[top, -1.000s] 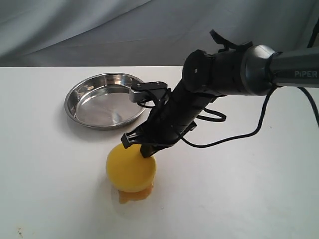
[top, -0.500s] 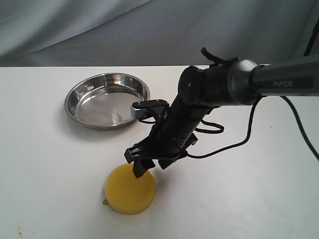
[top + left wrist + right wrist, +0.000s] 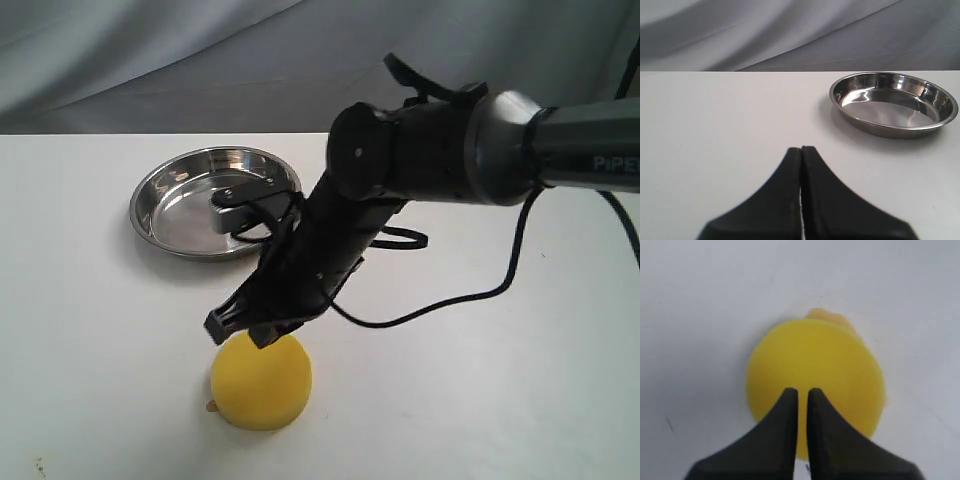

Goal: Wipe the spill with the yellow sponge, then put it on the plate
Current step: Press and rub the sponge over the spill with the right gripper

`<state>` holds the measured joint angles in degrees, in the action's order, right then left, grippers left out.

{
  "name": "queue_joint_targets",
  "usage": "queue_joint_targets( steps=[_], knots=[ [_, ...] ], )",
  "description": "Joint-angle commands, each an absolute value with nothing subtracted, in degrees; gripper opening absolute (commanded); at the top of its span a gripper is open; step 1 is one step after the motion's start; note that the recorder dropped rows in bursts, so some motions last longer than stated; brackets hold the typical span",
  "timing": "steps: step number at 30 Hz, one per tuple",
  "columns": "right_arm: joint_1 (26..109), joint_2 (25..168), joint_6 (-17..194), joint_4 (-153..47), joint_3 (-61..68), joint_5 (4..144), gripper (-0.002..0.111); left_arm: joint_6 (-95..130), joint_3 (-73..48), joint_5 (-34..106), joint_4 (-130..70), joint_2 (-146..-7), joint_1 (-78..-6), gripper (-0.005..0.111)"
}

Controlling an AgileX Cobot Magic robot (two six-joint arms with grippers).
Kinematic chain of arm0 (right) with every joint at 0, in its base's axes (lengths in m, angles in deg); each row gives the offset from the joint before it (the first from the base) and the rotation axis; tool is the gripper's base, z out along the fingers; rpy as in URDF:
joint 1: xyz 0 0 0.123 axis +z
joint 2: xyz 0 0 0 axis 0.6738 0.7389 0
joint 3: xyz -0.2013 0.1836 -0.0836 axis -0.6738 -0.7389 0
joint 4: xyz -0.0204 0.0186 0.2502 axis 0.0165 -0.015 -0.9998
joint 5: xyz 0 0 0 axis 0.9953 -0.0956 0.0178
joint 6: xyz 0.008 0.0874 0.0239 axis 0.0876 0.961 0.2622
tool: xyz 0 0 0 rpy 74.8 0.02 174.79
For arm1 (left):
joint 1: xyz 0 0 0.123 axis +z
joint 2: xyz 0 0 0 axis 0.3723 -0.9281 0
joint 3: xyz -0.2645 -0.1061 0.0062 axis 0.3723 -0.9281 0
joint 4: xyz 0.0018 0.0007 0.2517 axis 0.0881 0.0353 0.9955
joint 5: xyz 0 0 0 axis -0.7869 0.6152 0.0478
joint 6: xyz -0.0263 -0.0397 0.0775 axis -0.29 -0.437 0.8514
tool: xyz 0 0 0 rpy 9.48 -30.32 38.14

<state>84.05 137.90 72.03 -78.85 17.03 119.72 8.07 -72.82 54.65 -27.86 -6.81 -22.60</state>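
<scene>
The yellow sponge [image 3: 261,382] lies flat on the white table, near the front. It covers the spill [image 3: 211,406], of which only a small amber bit shows at the sponge's left edge; that bit [image 3: 827,316] also peeks out beyond the sponge [image 3: 820,360] in the right wrist view. My right gripper [image 3: 258,335] stands over the sponge's rear edge, its fingers [image 3: 790,400] nearly together with nothing between them. The steel plate [image 3: 150,190] sits empty behind the sponge, to the left. My left gripper [image 3: 801,148] is shut and empty, with the plate [image 3: 890,131] ahead of it.
The right arm [image 3: 430,160] and its black cable [image 3: 480,285] reach in from the right, over the table's middle. A grey cloth backdrop [image 3: 200,60] hangs behind the table's far edge.
The sponge slid toward the front over the amber puddle, then stayed put. The right arm swung left, so its gripper now sits at the sponge's rear-left edge.
</scene>
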Motion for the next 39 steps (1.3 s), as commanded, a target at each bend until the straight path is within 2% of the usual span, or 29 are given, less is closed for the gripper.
queue_joint_targets(
  steps=[1, 17, 29, 32, 37, 39],
  knots=[
    [87.5, 137.4, 72.5, -72.8, 17.4, 116.7, 0.000, 8.0, -73.0, 54.0, -28.0, -6.5, -22.4, 0.000],
    [87.7, 149.9, 76.1, -69.1, 17.4, 119.6, 0.000, 8.0, -73.0, 54.0, -28.0, -6.5, -22.4, 0.000],
    [87.7, 143.3, 76.1, -69.1, 17.4, 119.2, 0.001, 8.0, -73.0, 54.0, -28.0, -6.5, -22.4, 0.000],
    [87.7, 141.2, 76.1, -69.1, 17.4, 118.3, 0.011, 8.0, -73.0, 54.0, -28.0, -6.5, -22.4, 0.000],
    [87.7, 140.0, 76.1, -69.6, 17.4, 118.3, 0.044, 8.0, -73.0, 54.0, -28.0, -6.5, -22.4, 0.000],
    [87.7, 140.4, 76.1, -70.2, 17.4, 118.3, 0.054, 8.0, -73.0, 54.0, -28.0, -6.5, -22.4, 0.000]
  ],
)
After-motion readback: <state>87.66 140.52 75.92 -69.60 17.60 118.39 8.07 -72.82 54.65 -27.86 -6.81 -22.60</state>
